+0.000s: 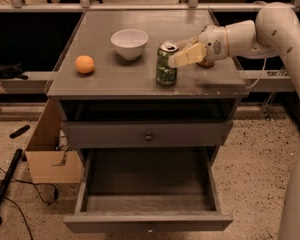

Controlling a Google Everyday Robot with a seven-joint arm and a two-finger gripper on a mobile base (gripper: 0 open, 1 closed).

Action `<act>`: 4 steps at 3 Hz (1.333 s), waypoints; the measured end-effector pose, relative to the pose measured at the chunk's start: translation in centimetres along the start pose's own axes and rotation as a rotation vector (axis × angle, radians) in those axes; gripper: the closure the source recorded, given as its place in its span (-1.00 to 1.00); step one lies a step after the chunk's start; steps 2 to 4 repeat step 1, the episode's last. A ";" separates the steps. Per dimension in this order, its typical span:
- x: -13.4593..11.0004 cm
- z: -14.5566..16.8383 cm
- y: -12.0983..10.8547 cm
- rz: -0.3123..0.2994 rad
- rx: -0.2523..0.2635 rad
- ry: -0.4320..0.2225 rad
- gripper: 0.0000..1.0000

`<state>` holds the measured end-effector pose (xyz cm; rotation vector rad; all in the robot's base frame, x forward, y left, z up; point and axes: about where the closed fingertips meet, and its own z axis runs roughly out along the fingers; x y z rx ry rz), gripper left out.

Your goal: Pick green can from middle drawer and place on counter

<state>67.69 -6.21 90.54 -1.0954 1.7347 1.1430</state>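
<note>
The green can (166, 69) stands upright on the counter (115, 81), near the front edge and a little right of the middle. It is not in the middle drawer (147, 220), which is pulled out below. The gripper (177, 54) reaches in from the right, at the upper part of the can. Its fingers are spread apart, but I cannot tell if it pinches the can. I judge this is the placing step, almost finished. The next move needs a careful retreat, without tipping the can. A white bowl (129, 43) and an orange (84, 64) lie further left.
</note>
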 end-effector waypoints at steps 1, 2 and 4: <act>0.0 0.0 0.0 0.000 0.000 0.000 -1.00; 0.0 0.0 0.0 0.000 0.000 0.000 -1.00; 0.0 0.0 0.0 0.000 0.000 0.000 -1.00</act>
